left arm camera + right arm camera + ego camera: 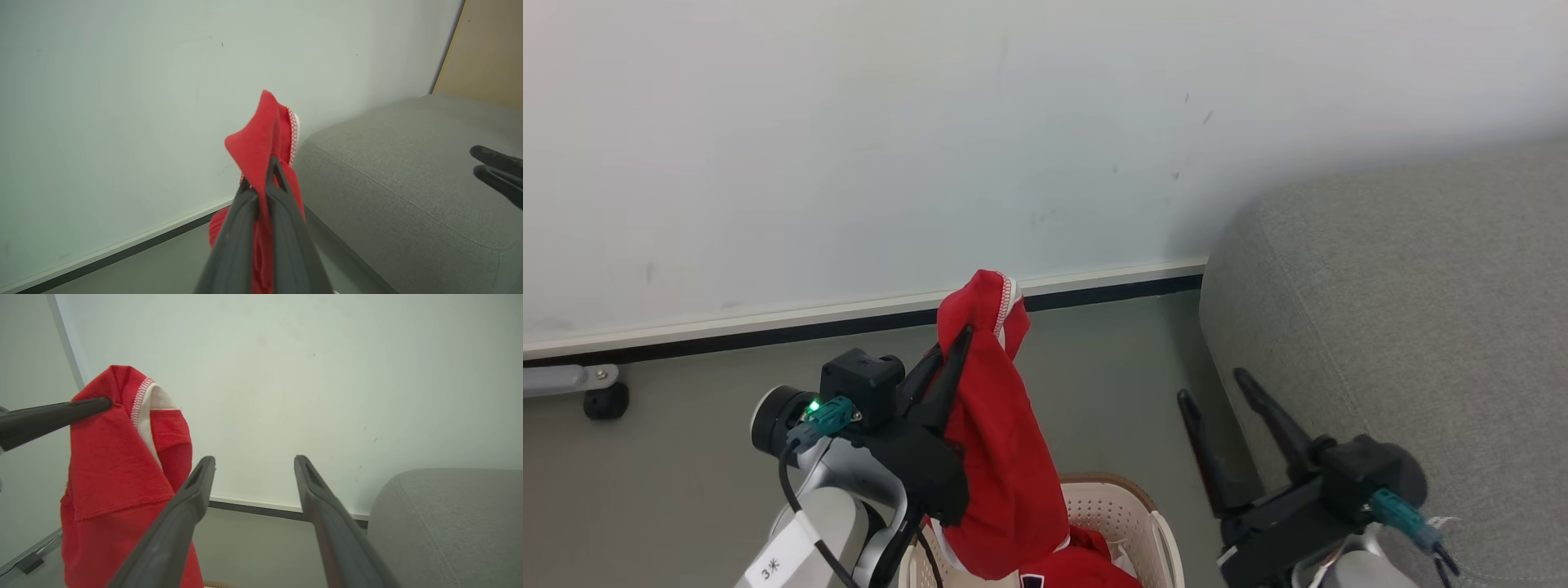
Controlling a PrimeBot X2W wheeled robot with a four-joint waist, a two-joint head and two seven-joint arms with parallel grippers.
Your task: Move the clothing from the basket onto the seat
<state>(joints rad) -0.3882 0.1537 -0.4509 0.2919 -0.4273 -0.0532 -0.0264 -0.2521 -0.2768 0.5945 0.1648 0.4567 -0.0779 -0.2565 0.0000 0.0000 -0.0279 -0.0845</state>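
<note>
My left gripper [953, 346] is shut on a fold of red clothing [1001, 457] with white trim, held up above the basket [1131, 510]; the cloth hangs down into it. More red clothing [1082, 569] lies inside the cream basket at the bottom edge. In the left wrist view the fingers [282, 212] pinch the red cloth [257, 139] together. My right gripper [1211, 385] stands open and empty beside the grey seat [1421, 310], right of the basket. The right wrist view shows its spread fingers [184, 514], the hanging garment [110, 469] at left, and the seat [449, 522].
A pale wall with a dark baseboard [849, 322] runs behind. A castor wheel [605, 400] sits at the far left on the grey floor. A wooden panel [486, 49] stands behind the seat's far end.
</note>
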